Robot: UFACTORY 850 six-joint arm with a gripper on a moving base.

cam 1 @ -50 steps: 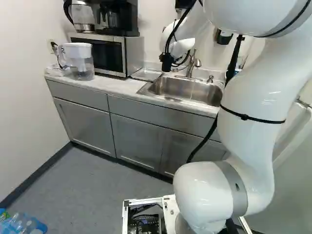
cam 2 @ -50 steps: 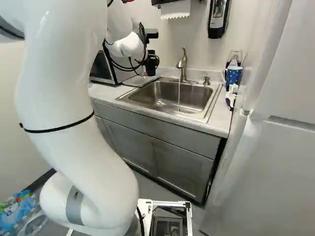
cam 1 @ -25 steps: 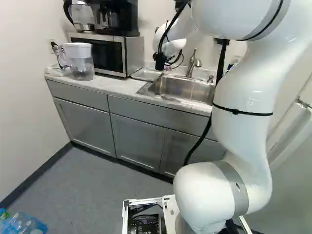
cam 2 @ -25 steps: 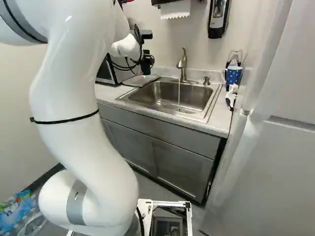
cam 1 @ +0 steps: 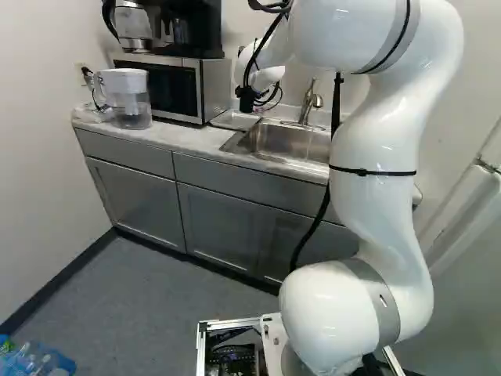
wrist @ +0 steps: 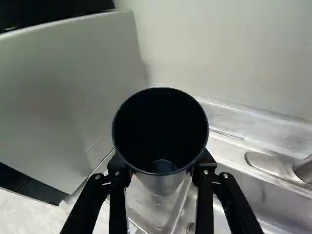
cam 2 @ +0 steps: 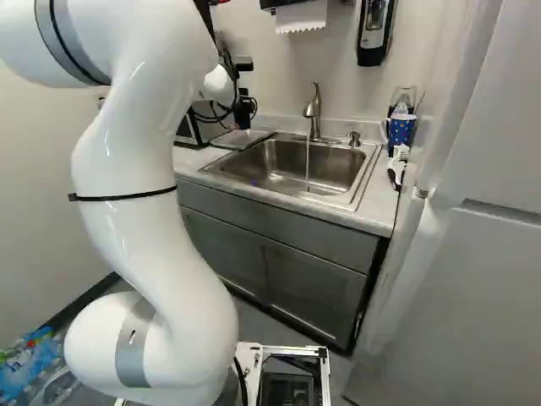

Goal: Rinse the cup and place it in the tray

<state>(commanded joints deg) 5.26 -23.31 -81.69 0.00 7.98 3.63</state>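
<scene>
The cup [wrist: 161, 131] is clamped between the fingers [wrist: 205, 195].

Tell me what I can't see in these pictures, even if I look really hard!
- Any water inside the cup: too dark in the wrist view.
- Where the cup ends and the jaws begin: too small and dark in the left base view.
- The sink's right end: behind the arm in the left base view.
- The coffee maker's top: cut off by the left base view's edge.
</scene>
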